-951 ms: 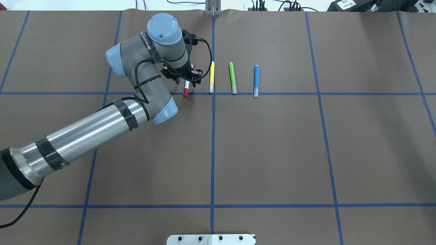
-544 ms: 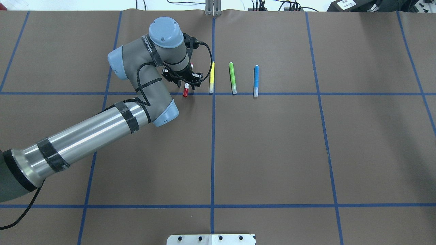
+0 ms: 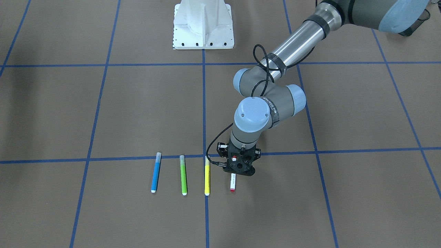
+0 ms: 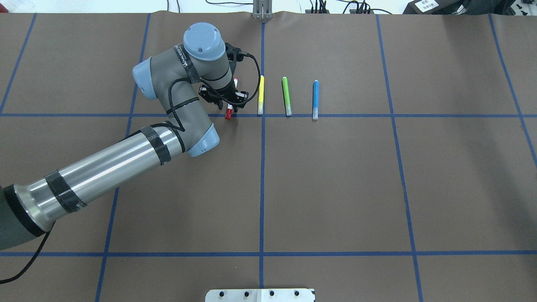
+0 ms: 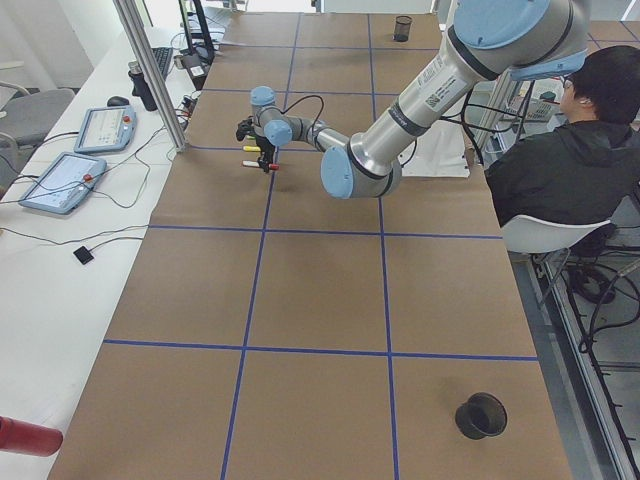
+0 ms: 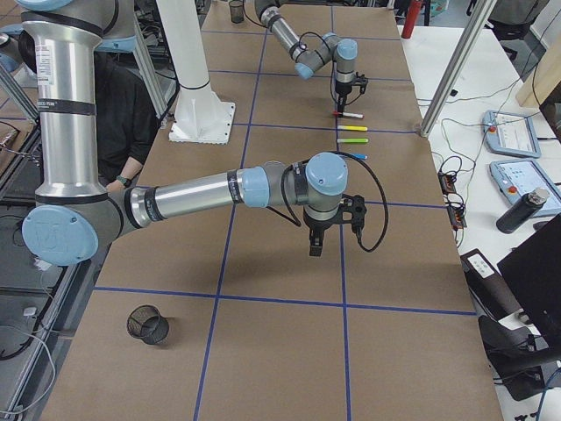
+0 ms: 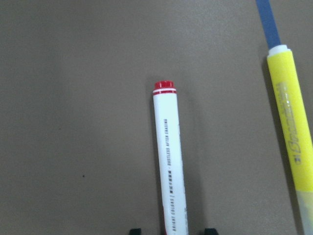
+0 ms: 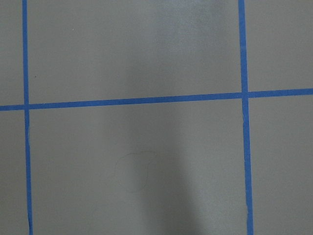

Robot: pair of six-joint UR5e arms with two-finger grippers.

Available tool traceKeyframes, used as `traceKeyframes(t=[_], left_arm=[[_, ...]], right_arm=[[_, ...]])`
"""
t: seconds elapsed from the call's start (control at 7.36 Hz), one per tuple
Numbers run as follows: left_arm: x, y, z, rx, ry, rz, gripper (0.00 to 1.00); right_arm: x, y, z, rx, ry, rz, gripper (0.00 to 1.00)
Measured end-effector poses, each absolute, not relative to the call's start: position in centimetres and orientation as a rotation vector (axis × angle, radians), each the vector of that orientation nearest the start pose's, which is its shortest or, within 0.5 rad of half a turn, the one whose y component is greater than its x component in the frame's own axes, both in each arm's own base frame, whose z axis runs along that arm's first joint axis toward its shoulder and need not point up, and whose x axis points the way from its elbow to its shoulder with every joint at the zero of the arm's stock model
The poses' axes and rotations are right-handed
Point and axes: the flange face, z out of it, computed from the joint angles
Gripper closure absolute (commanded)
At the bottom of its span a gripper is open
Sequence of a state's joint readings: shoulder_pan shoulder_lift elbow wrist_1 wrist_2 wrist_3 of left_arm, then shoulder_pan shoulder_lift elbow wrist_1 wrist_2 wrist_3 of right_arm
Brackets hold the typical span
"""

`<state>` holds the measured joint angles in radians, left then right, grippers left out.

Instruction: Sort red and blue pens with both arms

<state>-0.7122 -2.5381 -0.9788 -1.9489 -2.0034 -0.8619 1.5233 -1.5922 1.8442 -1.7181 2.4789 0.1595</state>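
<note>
The left arm (image 4: 105,167) has its jaws spread astride the red pen (image 7: 168,161); centre them on the barrel (clear of the yellow marker (image 7: 291,142)) before closing. For the right arm (image 6: 202,193), the jaws stand wide open.

- Two slim pens are lying across the table (image 3: 344,103) from the white pedestal base (image 3: 203,34): one red-capped pen (image 3: 233,182) and one blue pen (image 3: 155,174).
- Two markers are lying between them: one yellow marker (image 3: 207,179) and one green marker (image 3: 183,177).
- Two robot arms are extending over the table: the left arm (image 4: 105,167) and the right arm (image 6: 202,197).
- Two black mesh cups are standing well apart from the base: one cup (image 6: 147,326) and a second cup (image 6: 237,10).
</note>
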Motion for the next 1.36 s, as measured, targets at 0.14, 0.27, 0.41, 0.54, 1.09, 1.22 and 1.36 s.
traceKeyframes(t=[0.14, 0.27, 0.41, 0.54, 1.09, 1.22, 1.36], left_arm=[[58.29, -62.46, 25.82, 0.171, 0.83, 0.159, 0.51], [58.26, -62.48, 25.83, 0.17, 0.829, 0.159, 0.51], [58.26, -62.49, 25.79, 0.17, 0.83, 0.159, 0.51], [58.26, -62.49, 25.72, 0.17, 0.83, 0.159, 0.52], [58.25, -62.49, 25.49, 0.163, 0.834, 0.141, 1.0], [58.22, -62.47, 25.32, 0.162, 0.836, 0.135, 1.0], [58.08, -62.51, 24.97, 0.164, 0.841, 0.131, 1.0]], right_arm=[[3.21, -47.83, 54.03, 0.003, -0.912, 0.057, 0.0], [3.21, -47.83, 54.03, 0.003, -0.912, 0.057, 0.0], [3.21, -47.83, 54.03, 0.003, -0.912, 0.057, 0.0], [3.21, -47.83, 54.03, 0.003, -0.912, 0.057, 0.0], [3.21, -47.87, 54.2, 0.001, -0.911, 0.058, 0.0], [3.21, -47.89, 54.19, 0.001, -0.912, 0.058, 0.0], [3.21, -47.91, 54.19, 0.001, -0.911, 0.057, 0.0]])
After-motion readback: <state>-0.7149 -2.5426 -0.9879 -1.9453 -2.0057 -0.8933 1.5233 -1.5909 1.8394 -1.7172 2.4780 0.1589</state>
